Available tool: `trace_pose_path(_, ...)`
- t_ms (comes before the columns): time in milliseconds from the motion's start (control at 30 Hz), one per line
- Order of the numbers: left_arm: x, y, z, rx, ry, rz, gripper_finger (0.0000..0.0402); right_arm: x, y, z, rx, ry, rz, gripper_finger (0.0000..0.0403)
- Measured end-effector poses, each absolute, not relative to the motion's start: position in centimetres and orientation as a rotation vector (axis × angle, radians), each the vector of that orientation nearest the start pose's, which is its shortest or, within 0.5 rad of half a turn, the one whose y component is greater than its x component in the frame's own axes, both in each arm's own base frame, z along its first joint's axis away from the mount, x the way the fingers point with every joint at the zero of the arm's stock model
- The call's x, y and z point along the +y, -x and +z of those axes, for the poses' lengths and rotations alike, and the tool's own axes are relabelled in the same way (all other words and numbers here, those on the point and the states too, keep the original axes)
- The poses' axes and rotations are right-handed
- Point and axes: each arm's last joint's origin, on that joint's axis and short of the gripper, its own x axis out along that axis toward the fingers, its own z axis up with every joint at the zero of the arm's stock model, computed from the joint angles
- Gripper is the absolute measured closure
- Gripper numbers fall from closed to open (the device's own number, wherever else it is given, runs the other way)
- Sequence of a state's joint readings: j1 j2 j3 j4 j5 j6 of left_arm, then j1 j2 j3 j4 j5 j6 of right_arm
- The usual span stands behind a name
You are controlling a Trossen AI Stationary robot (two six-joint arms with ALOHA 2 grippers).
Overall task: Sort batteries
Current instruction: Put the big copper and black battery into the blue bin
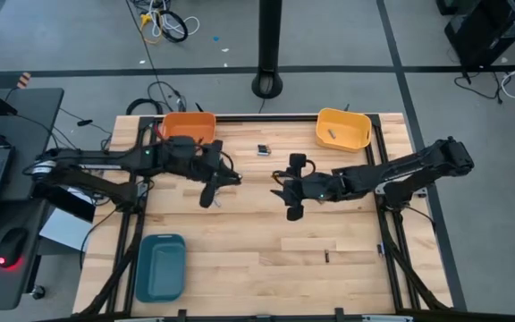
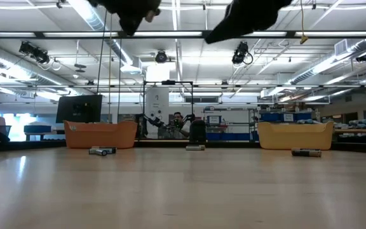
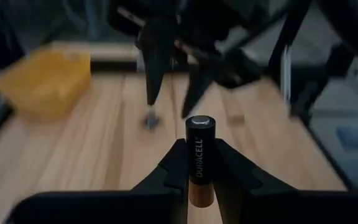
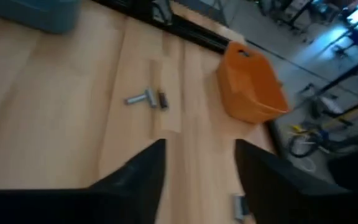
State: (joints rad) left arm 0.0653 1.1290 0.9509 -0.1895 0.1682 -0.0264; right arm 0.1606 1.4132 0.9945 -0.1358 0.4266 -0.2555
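A: Battery (image 3: 201, 155) status?

B: A Duracell cell stands clamped between the left gripper (image 1: 211, 190) fingers, copper end down at the finger roots, black end up past the tips. The grip is narrow and firm.

A: Right gripper (image 1: 294, 205)?

B: Fingers parted, nothing between them. It faces the left gripper across the table middle, both raised off the wood.

A: Other batteries?

B: Three loose cells (image 4: 146, 98) lie clustered beyond the right fingers; the orange tray (image 4: 251, 85) sits farther on. The yellow tray (image 3: 43, 79) lies beyond the left gripper, past the right one.

A: Step in hand?

B: Judged: carry phase, one cell picked, not yet binned.

A: Next move?

B: Probably move the held cell over its tray, then release. Which tray suits this size cannot be determined.
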Motion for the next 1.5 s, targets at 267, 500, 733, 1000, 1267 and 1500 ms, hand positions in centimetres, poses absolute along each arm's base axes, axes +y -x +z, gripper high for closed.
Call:
trace_pose_path(267, -2.8, -22.8, 32.7, 0.786, 0.088, -0.089, 0.0348, 2.2, -30.4, 22.0, 0.546, 0.353, -0.142, 0.0390)
trace_pose_path(500, -6.1, -19.7, 30.8, 1.134, 0.233, -0.130, 0.0348, 1.9, -29.2, 19.7, 0.535, 0.260, -0.170, 0.0385)
trace_pose_path(733, -9.9, -18.4, 29.3, 1.319, 0.397, -0.094, 0.0349, 1.8, -28.6, 18.6, 0.500, 0.230, -0.181, 0.0386)
trace_pose_path(1000, -13.1, -17.1, 26.8, 1.461, 0.379, -0.001, 0.0349, 1.7, -28.4, 18.3, 0.502, 0.234, -0.184, 0.0396)
trace_pose_path(1267, -13.7, -16.0, 22.7, 1.520, 0.403, -0.010, 0.0349, 1.7, -28.4, 18.3, 0.502, 0.229, -0.185, 0.0387)
trace_pose_path(1500, -13.8, -15.5, 20.0, 1.552, 0.452, -0.058, 0.0349, 1.7, -28.4, 18.3, 0.502, 0.228, -0.185, 0.0394)
